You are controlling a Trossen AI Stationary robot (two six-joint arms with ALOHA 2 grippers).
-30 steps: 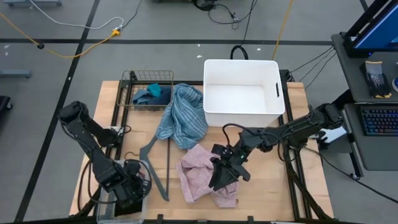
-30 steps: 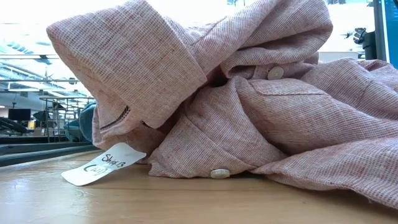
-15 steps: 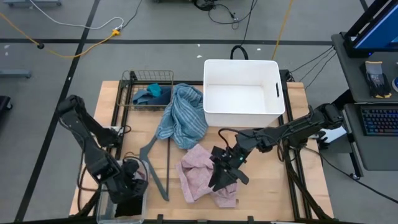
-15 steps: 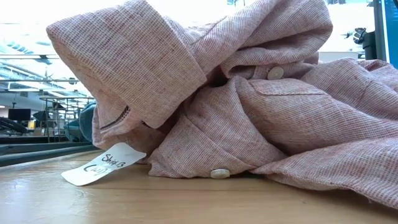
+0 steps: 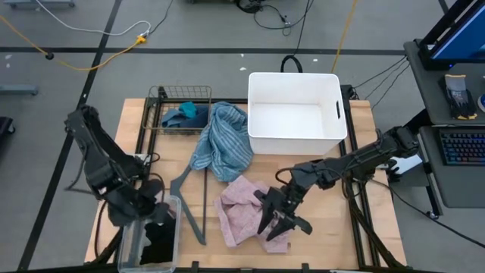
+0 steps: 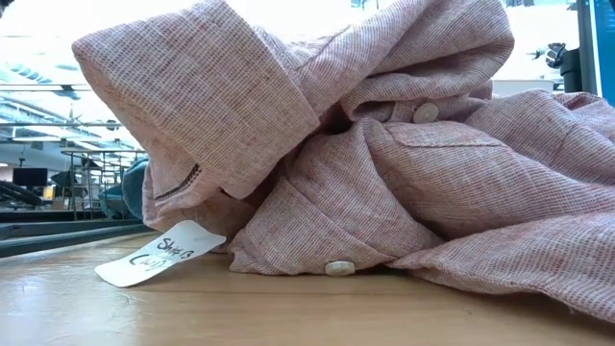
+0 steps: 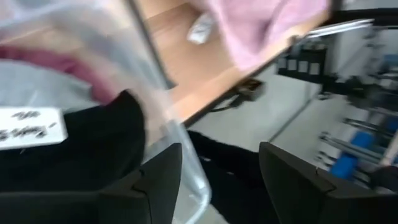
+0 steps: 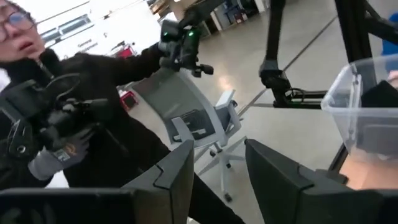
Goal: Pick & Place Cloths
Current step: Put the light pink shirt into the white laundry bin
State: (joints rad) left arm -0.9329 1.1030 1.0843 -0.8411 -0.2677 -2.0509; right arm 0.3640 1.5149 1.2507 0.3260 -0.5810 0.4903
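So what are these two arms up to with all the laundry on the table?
They are sorting cloths. The left gripper, open, hangs above a clear bin with dark fabric in it. The right gripper, open and empty, hovers at the pink shirt. A striped towel lies beside the white tub.

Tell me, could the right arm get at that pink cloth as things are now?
Probably yes. The right gripper already hovers over the pink cloth, jaws apart, with nothing lying between them.
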